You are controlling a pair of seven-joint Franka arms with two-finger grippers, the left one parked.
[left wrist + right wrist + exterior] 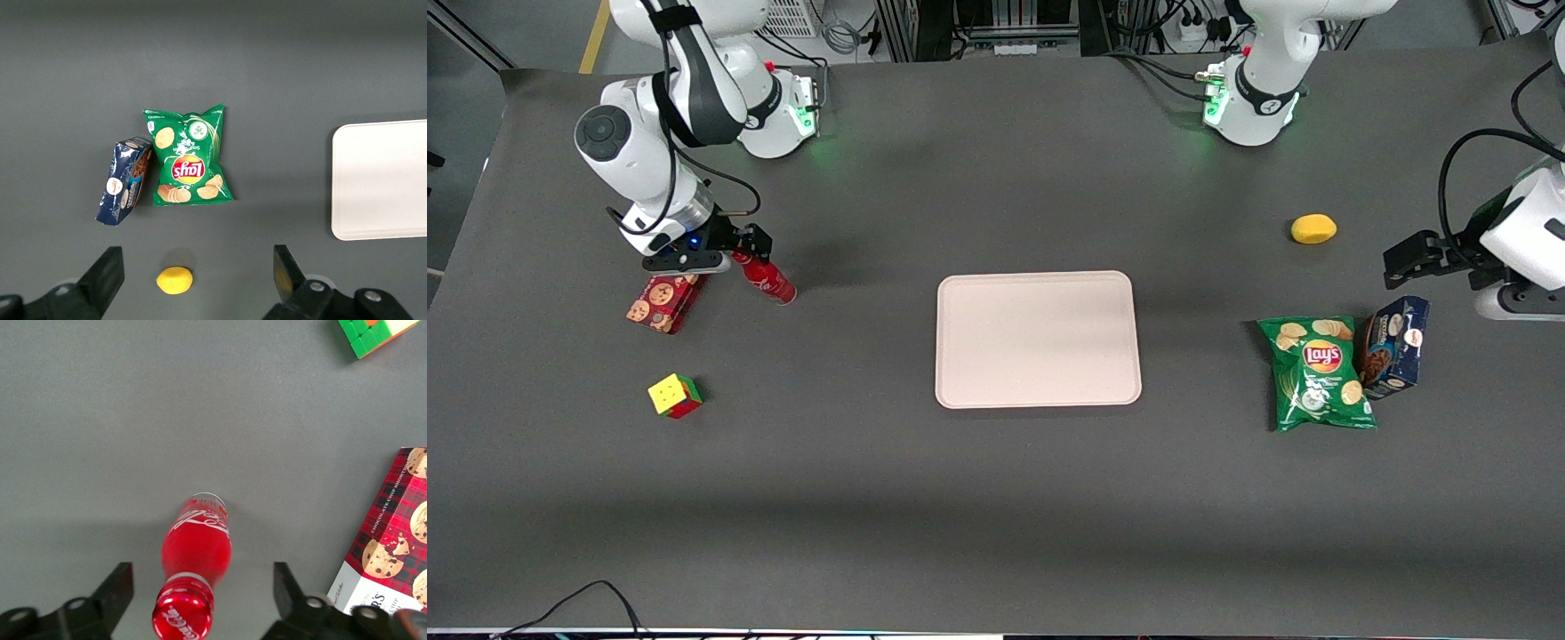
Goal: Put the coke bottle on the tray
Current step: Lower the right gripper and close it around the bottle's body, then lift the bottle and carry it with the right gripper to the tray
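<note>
My gripper (199, 600) hangs over the coke bottle (195, 553), fingers spread wide astride its cap, nothing gripped yet; tray (1039, 391) waits mid-table, bare.

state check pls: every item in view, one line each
gripper: open, fingers straddling the bottle's cap, nothing clamped yet
coke bottle: capped, upright, base on the table, not on the tray
tray: flat, holds nothing
cookie box: closed, lying beside the bottle
puzzle cube: scrambled
chips bag: sealed, lying flat
blue box: closed
lemon: whole
</note>
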